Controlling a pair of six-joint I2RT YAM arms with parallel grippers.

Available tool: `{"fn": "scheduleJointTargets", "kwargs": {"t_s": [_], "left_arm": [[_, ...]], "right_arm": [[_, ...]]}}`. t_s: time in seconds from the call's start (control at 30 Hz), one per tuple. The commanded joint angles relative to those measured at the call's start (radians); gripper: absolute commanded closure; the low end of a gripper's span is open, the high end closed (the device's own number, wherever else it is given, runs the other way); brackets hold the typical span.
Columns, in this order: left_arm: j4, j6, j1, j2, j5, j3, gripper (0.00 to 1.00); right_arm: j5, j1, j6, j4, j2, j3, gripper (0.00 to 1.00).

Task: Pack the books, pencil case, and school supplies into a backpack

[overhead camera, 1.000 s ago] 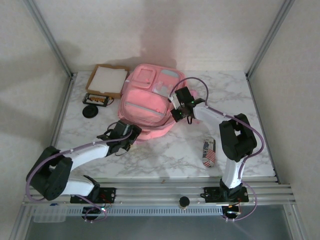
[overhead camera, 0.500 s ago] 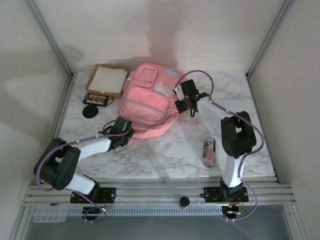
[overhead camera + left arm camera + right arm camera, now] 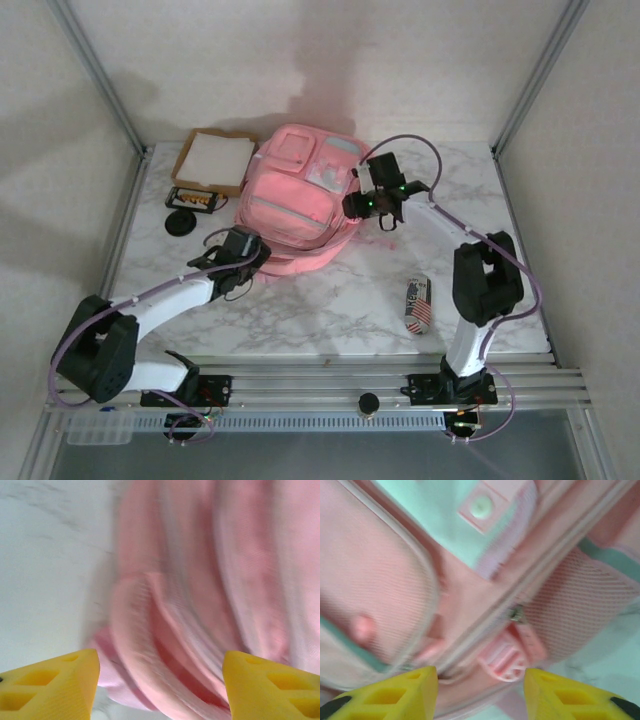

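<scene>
The pink backpack lies flat in the middle of the table, front pockets up. My left gripper is at its near left corner. In the left wrist view it stands open, with blurred pink folds of the backpack between and beyond the yellow fingers. My right gripper is at the bag's right side. It is open, and a pink strap buckle on the bag lies between its fingertips. A roll-shaped flag-print pouch, likely the pencil case, lies near the right arm. The books are out of view.
A shallow cardboard tray with a white sheet sits at the far left. Beside it lie a small black holder with orange pieces and a round black disc. Metal frame posts stand at the table's back corners.
My right gripper has moved farther up the backpack's right side. The left gripper has slid up to the bag's near left corner, and the backpack has shifted slightly.
</scene>
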State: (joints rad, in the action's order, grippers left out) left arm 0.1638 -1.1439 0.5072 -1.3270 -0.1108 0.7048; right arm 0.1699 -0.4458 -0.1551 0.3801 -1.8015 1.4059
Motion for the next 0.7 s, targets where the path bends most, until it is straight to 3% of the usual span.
{"fn": "scheduleJointTargets", "kwargs": {"t_s": [0.0, 0.13, 0.67], "left_arm": [[0.067, 0.037, 0.041, -0.001, -0.052, 0.068, 0.34], [0.071, 0.050, 0.065, -0.035, -0.054, 0.112, 0.34], [0.067, 0.087, 0.093, -0.079, -0.061, 0.152, 0.35]], "right_arm": [[0.157, -0.022, -0.262, -0.073, -0.007, -0.013, 0.50], [0.193, -0.036, -0.381, -0.121, -0.080, 0.012, 0.49], [0.157, -0.036, -0.392, -0.154, -0.252, 0.159, 0.61]]}}
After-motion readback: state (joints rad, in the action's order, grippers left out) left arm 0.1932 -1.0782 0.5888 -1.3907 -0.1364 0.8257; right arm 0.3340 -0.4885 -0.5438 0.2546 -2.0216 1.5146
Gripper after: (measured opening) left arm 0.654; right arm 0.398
